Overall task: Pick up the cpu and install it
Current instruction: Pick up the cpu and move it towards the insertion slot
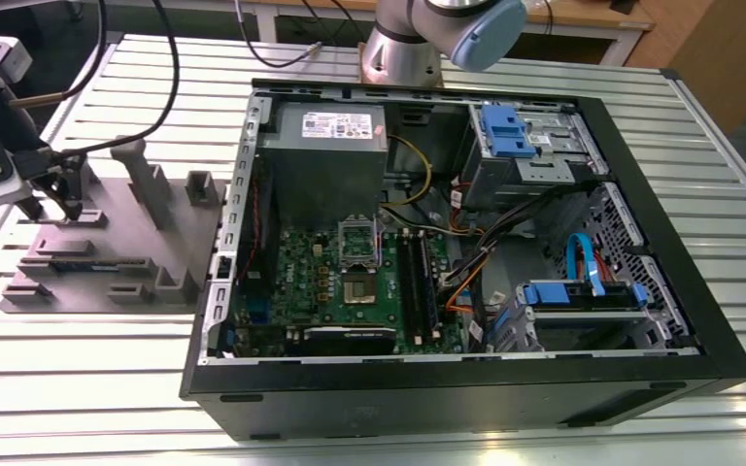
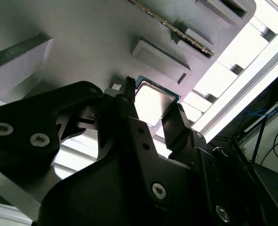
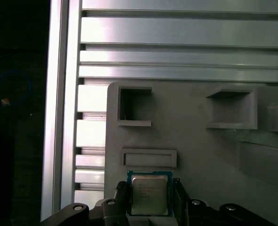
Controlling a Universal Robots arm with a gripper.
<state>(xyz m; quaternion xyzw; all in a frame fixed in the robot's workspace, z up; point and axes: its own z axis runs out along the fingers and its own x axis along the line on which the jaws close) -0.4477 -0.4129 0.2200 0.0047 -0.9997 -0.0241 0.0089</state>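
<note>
Slatted aluminium table (image 1: 697, 126), wooden desk (image 1: 581, 15) behind it, arm base (image 1: 406, 58) at the far edge. An open PC case (image 1: 477, 403) lies on its side mid-table with the board (image 1: 302, 267) facing up. The socket (image 1: 357, 283) is near the board's middle; its bracket looks swung up, but it's small in frame, so that's a guess. A grey fixture (image 1: 108, 243) sits just beside the case on the exterior view's left, with posts and pockets for parts. The gripper (image 1: 51, 206) is down over the fixture's end on the exterior view's left, with its tips close to the plate. The cpu (image 3: 150, 195) is held flat at the fixture, metal lid up, thin green rim showing, just beside a low raised bar (image 3: 149, 158). Key relation: the cpu sits dead centre in the gripper, bracketed on two opposite edges, and I see no sideways offset in either wrist view. The chip is square, so there's no long axis to speak of, and its edges run square to the closing line. Grip state: the gripper is spread to about chip width, and it is clamped on the chip. I can't tell whether the chip is still seated on the plate or lifted off it. The socket is well apart from it, toward the exterior view's right, past the case wall.
</note>
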